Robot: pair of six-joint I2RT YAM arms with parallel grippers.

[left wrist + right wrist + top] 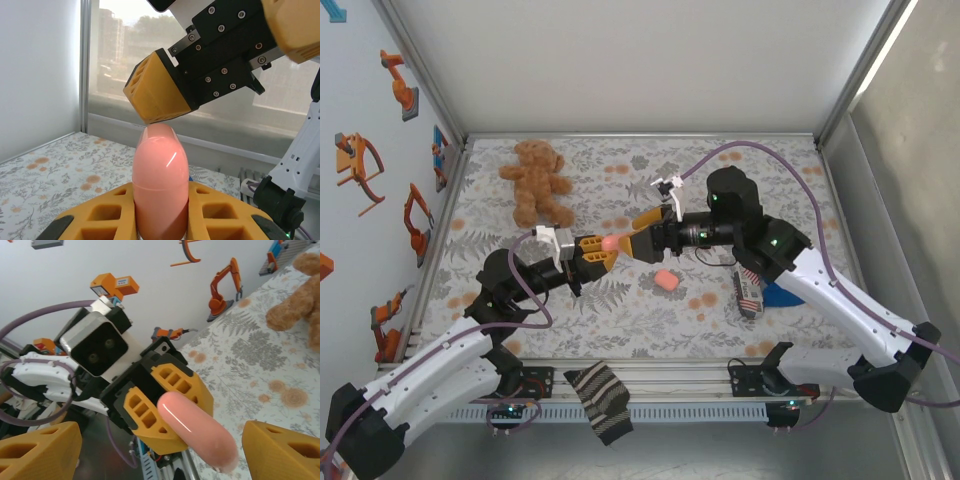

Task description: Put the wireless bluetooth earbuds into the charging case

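Left gripper [602, 248]: clenching on the pink charging case [160, 175], lid end pointing outward, so I am offering the other arm a steady target;
Right gripper [630, 234]: jaws standing wide, gripping nothing, one finger just at the case's tip; I am judging it is lining up to work the lid;
Case: hanging in the air above the floral cloth [740, 160], shut, its inside hidden;
Second pink case [665, 280]: lying on the cloth, apart from both grippers.
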